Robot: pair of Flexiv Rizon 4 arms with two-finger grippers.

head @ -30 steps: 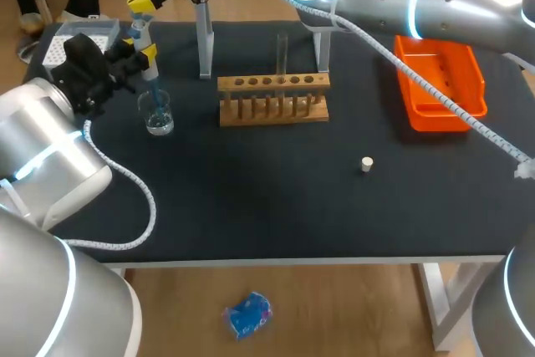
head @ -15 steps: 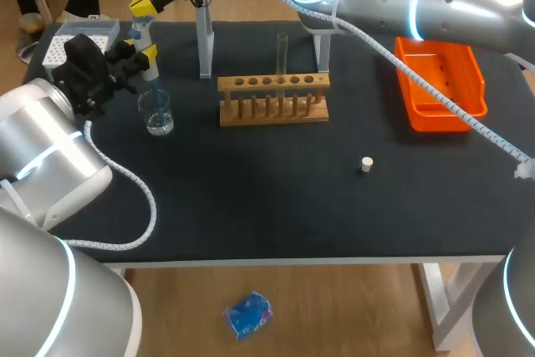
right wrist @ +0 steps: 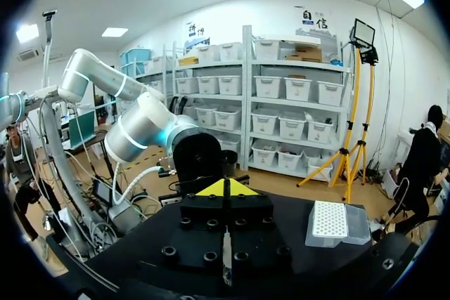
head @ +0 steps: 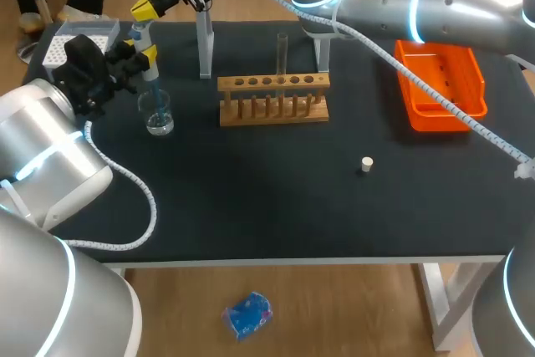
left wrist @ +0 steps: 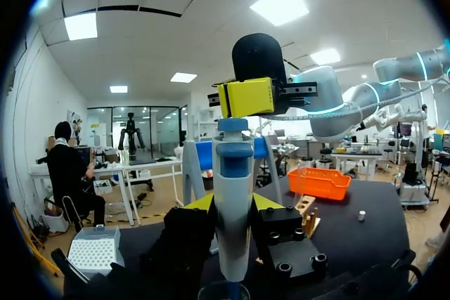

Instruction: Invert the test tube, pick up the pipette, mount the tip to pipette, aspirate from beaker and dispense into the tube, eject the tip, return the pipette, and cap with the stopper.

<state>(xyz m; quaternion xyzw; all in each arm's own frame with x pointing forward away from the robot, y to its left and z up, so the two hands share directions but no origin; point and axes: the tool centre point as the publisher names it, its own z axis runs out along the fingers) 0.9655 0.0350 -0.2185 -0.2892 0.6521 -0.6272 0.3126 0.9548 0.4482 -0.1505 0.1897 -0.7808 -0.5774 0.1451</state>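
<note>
Aspiration appeared in hand. Left gripper (head: 143, 50) clamped the pipette (head: 152, 77) upright, tip inside the beaker (head: 158, 116). Right gripper (head: 145, 7), fingers closed on nothing, pressed down on the pipette's plunger. Next move likely: release the plunger, then lift clear of the beaker.

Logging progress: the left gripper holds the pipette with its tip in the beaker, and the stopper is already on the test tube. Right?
No: the head view shows the stopper lying on the table, off the open test tube. The left gripper does hold the pipette, tip in the beaker.
</note>
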